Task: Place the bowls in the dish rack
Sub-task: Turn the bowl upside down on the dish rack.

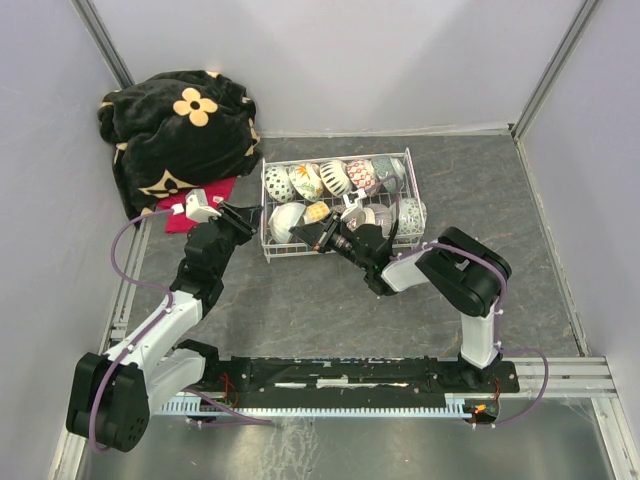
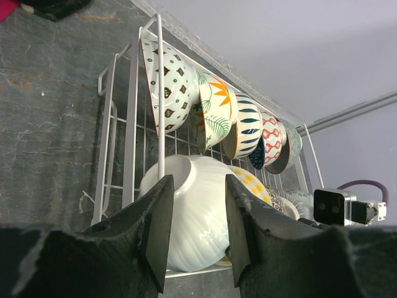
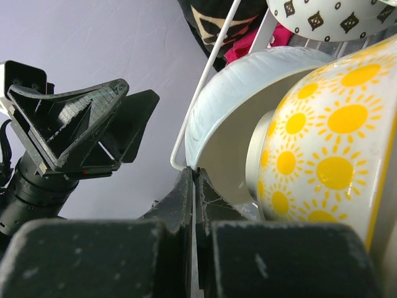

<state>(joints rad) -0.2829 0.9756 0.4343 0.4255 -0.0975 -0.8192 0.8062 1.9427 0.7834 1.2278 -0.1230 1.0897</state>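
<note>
Though near white bowl (image 2: pixel 192 211), left hand (image 2: pixel 197 186) outside dish rack (image 2: pixel 159 74); blanket (image 1: pixel 175 130) behind

Bowls (image 1: pixel 335 178) in dish rack (image 1: pixel 265 215), rack on table (image 1: pixel 330 310), blanket (image 1: pixel 180 125) behind, leftward

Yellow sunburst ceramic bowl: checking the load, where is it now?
Top view: the yellow sunburst bowl sits in the near row of the white wire dish rack, just right of the plain white ribbed bowl.
</note>
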